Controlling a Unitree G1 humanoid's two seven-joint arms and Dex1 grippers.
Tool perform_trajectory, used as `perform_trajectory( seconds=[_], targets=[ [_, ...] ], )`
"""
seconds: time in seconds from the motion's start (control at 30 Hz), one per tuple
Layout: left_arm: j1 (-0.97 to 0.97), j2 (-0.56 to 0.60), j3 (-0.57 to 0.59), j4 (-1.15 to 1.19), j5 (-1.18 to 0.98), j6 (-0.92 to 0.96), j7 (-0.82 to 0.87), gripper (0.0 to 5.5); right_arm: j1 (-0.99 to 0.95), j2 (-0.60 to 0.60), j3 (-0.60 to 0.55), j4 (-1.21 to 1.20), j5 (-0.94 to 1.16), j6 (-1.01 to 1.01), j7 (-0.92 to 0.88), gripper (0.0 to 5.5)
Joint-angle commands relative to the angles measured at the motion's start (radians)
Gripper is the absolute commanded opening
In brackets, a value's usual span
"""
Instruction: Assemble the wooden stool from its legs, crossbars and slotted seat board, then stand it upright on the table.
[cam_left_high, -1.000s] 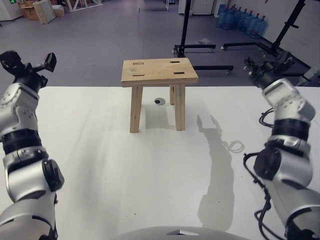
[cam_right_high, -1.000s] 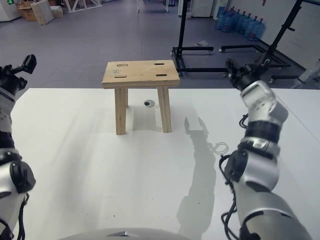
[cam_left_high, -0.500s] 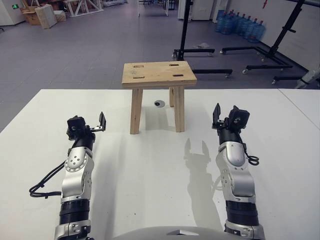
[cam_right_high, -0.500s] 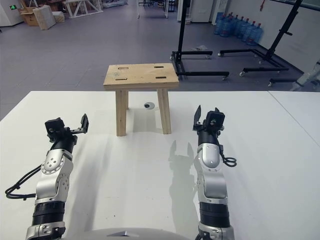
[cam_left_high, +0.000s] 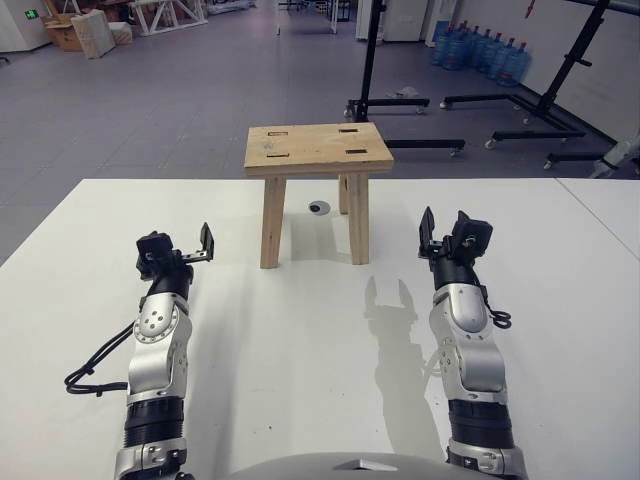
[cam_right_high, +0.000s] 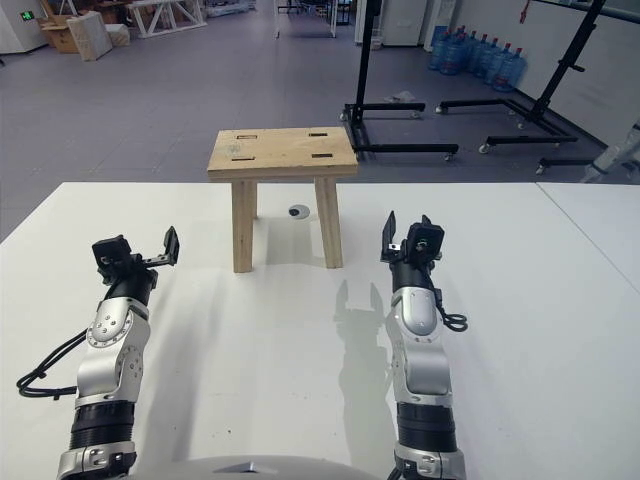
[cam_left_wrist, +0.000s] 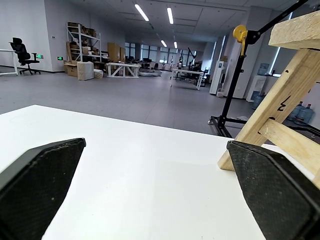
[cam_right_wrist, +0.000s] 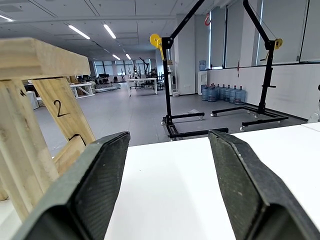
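The wooden stool (cam_left_high: 317, 150) stands upright and assembled near the far edge of the white table (cam_left_high: 300, 360), its slotted seat board on top and its legs on the tabletop. Low over the table, left of the stool and nearer to me, my left gripper (cam_left_high: 182, 248) is open and holds nothing. To the stool's right my right gripper (cam_left_high: 444, 228) is likewise open and empty, also low over the table. The left wrist view has the stool's leg and crossbar (cam_left_wrist: 280, 135) beside its fingers (cam_left_wrist: 37, 175). The right wrist view has a numbered leg (cam_right_wrist: 60, 112) next to its fingers (cam_right_wrist: 90, 190).
A small round grommet (cam_left_high: 319, 204) sits in the table behind the stool. Cables (cam_left_high: 95, 375) hang in loops beside both arms. Beyond the table are black metal stands (cam_left_high: 400, 100) and water bottles (cam_left_high: 480, 45) on the grey floor.
One second ago both arms were raised at the sides; they came down over the table and forward. Over the last half second they barely moved. The stool has stayed put.
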Motion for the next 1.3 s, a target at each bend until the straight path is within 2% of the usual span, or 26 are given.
perform_trajectory(
  seconds=[0.03,1.3],
  targets=[
    [-0.017,-0.006,0.003,0.019,0.005,-0.012,0.007,5.18,-0.022,-0.007,-0.011,0.021,0.007,-0.014,0.011,2.89],
    [-0.050,-0.028,0.005,0.046,0.009,-0.033,0.038,5.18,-0.063,-0.010,-0.004,0.068,0.000,-0.043,0.030,2.89]
  ],
)
